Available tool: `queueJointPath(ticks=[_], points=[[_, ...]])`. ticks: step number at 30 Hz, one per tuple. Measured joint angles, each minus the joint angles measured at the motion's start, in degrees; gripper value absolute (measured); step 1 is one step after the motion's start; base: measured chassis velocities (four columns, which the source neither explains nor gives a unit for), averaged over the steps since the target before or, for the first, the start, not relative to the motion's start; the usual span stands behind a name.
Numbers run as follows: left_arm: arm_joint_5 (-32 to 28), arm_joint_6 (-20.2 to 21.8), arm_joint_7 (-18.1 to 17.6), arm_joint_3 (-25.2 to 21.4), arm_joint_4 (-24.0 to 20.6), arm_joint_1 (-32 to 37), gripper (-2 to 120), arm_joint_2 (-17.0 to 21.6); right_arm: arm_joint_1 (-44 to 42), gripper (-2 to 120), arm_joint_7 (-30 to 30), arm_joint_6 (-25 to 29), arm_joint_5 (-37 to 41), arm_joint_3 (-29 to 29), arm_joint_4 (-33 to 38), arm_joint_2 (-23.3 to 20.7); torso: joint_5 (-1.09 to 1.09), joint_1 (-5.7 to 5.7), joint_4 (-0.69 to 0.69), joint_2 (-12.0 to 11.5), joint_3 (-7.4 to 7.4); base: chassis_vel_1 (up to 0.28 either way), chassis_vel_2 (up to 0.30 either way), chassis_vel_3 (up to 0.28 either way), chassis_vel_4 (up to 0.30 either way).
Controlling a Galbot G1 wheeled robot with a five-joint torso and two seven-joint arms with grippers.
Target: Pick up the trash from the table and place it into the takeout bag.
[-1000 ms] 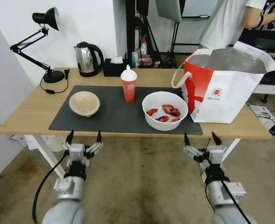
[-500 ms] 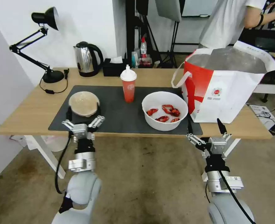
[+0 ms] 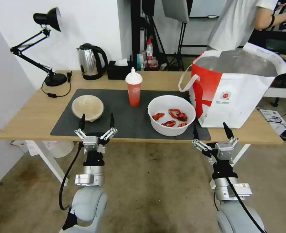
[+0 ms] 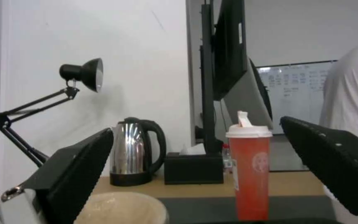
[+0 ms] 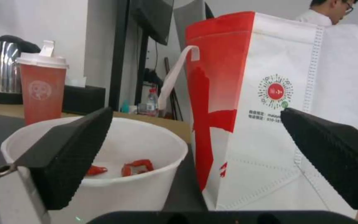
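Table (image 3: 33,113) edge — left claw (image 3: 97,120), right claw (image 3: 210,128) both spread; takeout bag (image 3: 236,106) logo text unreadable.

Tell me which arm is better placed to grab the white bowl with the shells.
Probably the right. The right gripper hangs open at the table edge beside the white bowl and the bag; the left gripper is open nearer the beige bowl.

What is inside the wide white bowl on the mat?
The wide white bowl holds several red crayfish shells lying on its white bottom. From the right wrist view its near wall hides most of the bottom, so the exact count is unclear.
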Motion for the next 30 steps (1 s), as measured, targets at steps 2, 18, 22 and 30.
queueJointPath(ticks=[2,18,22,30], points=[[-0.03,-0.09,0.01,0.04,-0.46,0.66,100,0.41,0.04,100,-0.01,0.0,-0.03,-0.09,-0.04,0.07,0.0,0.0,0.0,0.0,0.0,0.0,0.0,0.0,0.0],[-0.59,-0.37,-0.01,-0.29,-2.87,3.77,100,2.97,0.5,100,-0.24,0.14,-0.23,-0.5,-0.04,-0.11,0.0,0.0,0.0,0.0,0.0,0.0,0.0,0.0,0.0],[-0.66,-0.44,-0.02,-0.5,-3.31,4.58,100,3.41,0.61,100,-0.41,0.11,-0.23,-0.58,0.39,-0.76,0.0,0.0,0.0,0.0,0.0,0.0,0.0,0.0,0.0],[-0.8,-0.57,-0.03,-0.53,-3.93,5.59,100,3.67,2.08,100,-1.41,-2.17,2.54,-1.42,2.23,-3.83,-0.01,0.0,0.0,0.0,0.0,0.0,0.0,0.0,0.0]])
